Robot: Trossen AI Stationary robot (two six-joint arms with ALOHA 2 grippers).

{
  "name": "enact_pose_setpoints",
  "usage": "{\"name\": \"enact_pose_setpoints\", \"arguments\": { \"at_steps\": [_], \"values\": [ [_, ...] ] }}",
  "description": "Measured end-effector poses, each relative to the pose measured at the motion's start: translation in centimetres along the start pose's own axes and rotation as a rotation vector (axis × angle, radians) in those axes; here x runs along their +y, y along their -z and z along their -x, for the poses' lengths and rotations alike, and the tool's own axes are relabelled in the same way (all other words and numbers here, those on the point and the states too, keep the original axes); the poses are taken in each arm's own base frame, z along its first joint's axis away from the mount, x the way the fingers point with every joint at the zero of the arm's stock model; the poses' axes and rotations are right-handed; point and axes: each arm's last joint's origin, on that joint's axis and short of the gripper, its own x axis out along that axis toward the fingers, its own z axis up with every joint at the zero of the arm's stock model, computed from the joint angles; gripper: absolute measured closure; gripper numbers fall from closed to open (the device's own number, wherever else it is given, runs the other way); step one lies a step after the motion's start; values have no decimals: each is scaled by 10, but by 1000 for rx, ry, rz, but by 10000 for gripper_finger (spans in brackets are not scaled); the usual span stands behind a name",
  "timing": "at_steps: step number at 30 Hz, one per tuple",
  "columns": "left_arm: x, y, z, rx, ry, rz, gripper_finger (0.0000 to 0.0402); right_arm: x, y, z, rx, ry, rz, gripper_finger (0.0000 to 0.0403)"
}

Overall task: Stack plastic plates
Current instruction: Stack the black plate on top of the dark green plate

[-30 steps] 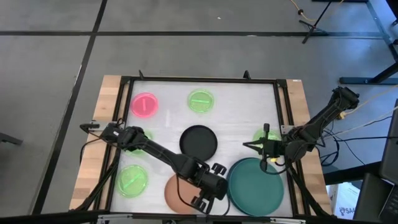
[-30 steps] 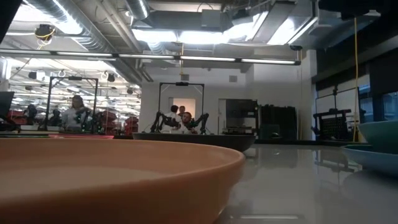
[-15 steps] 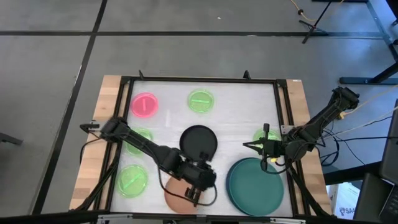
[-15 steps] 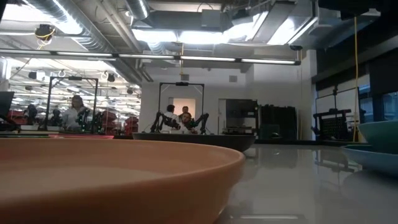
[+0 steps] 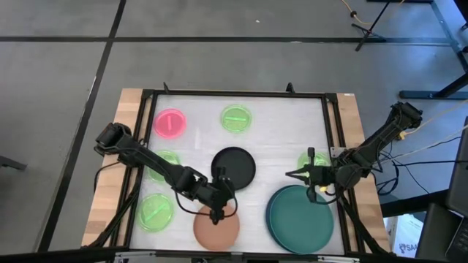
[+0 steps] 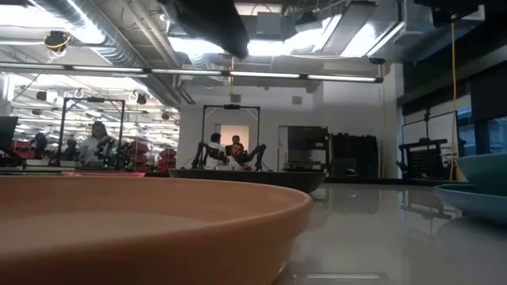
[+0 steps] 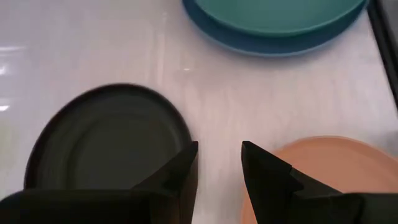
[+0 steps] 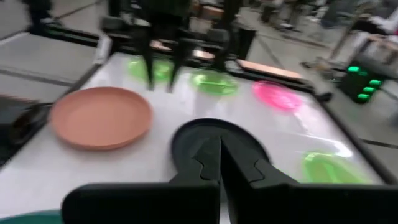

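My left gripper (image 5: pixel 217 212) hangs above the far edge of the terracotta-orange plate (image 5: pixel 216 228), its two fingers (image 7: pixel 180 168) parted by a narrow gap and holding nothing; past them I see the black plate (image 7: pixel 109 146) on one side and the orange rim on the other, with bare white table (image 5: pixel 281 131) between. The black plate lies just beyond the orange one, near the table's middle. To the right of both sits the large teal plate (image 5: pixel 300 218), nested on a slate-blue plate (image 7: pixel 217 34) whose rim shows beneath it. My right gripper (image 5: pixel 290 174) waits just above the teal plate's far edge, its fingers (image 8: pixel 208 155) pressed together and empty, beside a neon-green plate (image 5: pixel 313 161) near the right rail. Further out, three more neon-green plates lie at the near left (image 5: pixel 156 212), middle left (image 5: pixel 165 162) and far centre (image 5: pixel 236 118), and the pink plate (image 5: pixel 170 123) sits in the far left corner.
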Motion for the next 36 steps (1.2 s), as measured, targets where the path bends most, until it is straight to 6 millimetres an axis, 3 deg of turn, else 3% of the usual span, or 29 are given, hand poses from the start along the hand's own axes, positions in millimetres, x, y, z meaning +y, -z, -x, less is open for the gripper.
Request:
{"name": "enact_pose_setpoints", "arguments": {
  "at_steps": [7, 15, 20, 26, 36],
  "values": [
    [4, 14, -16, -16, -10, 21, 285, 2, 1, 0, 14, -54, -95, 390],
    [30, 10, -29, -1, -132, 90, 283, 1, 3, 0, 26, -43, -84, 286],
    [44, 16, -49, 73, -148, 102, 269, 1, 3, 0, 28, -43, -63, 248],
    [49, 23, -70, 138, -109, 68, 264, 1, 3, 0, 29, -42, -47, 242],
    [39, 37, -92, 219, -34, 48, 264, 1, 5, 0, 43, -41, -32, 242]
  ]
}}
